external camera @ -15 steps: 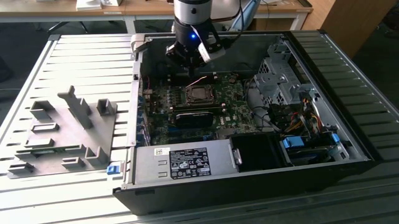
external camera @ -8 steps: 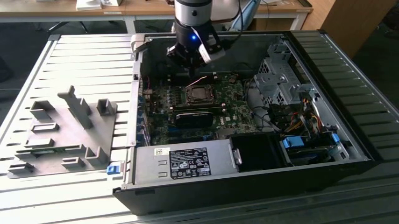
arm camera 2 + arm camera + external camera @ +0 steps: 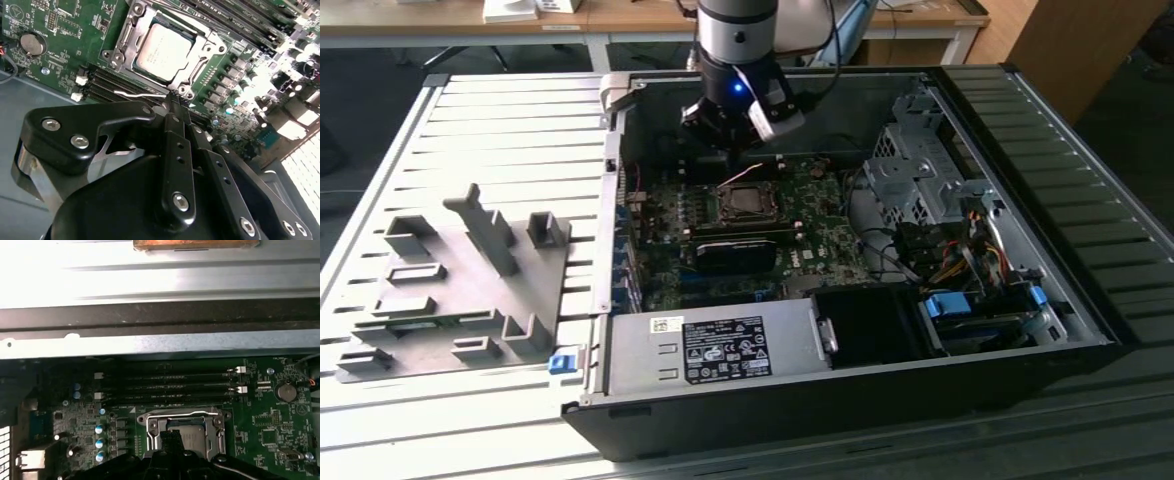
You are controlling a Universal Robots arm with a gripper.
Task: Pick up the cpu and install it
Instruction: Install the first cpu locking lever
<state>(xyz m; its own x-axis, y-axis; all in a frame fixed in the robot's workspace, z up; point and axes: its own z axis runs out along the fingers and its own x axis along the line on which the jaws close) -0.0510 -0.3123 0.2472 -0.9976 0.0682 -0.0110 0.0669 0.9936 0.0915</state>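
On the exterior view's left, well away from the jaws [image 3: 730, 160], a grey plastic tray [image 3: 454, 290] with upright blocks lies on the slatted metal desk [image 3: 494, 130]. Beside it, toward the exterior view's right, stands an open computer case [image 3: 854, 390] with its green circuit board [image 3: 761, 240] exposed, and the arm [image 3: 736, 40] reaches down into the case from above.

The jaws [image 3: 172, 107] hang just above the board, close over the edge of the socket frame [image 3: 747, 203]. In the second wrist view their two black fingers [image 3: 175, 150] lie pressed together with nothing between them, so the jaws are closed and hold nothing.

The cpu [image 3: 164, 47] sits flat inside the socket frame [image 3: 165, 50], just beyond the tips of the jaws, its silvery top facing up. The thin wire lever [image 3: 137, 93] sticks up at an angle from a corner of the frame, right by the fingertips. In the first wrist view the cpu [image 3: 191, 439] shows partly behind the jaws [image 3: 169, 436], with the frame [image 3: 182, 432] around it and the long dark memory slots [image 3: 167, 387] farther out, toward the case wall.

Beyond the jaws, on the exterior view's right, are a metal drive cage [image 3: 921, 170] and a bundle of coloured cables [image 3: 961, 250].
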